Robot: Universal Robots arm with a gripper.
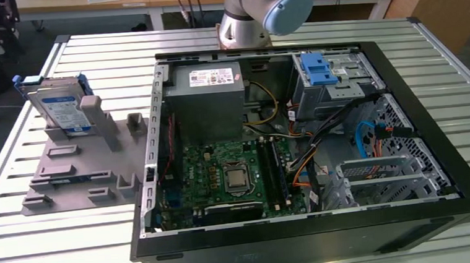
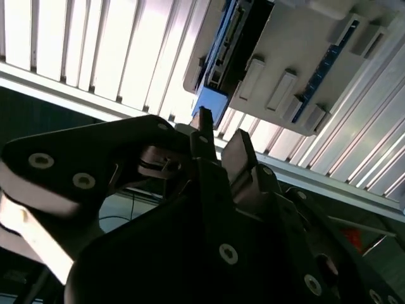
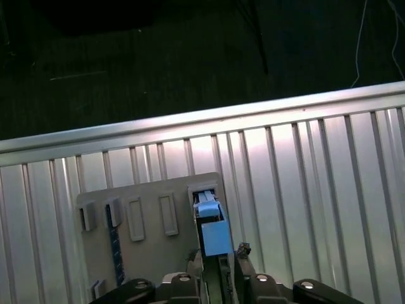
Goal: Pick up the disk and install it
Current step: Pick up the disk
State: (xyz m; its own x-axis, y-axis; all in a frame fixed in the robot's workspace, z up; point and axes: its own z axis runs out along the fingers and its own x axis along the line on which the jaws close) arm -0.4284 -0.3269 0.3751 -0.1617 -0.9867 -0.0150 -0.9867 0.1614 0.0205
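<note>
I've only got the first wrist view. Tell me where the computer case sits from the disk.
Observer: The open computer case lies to the exterior view's right of the disk, which stands on edge in the grey fixture.
Operator: Report the end effector.
Observer: In the second wrist view the end effector is open and holds nothing.
Operator: Describe the bay.
Observer: A blue latch sits on the drive cage at the case's far end, near the arm's base.
</note>
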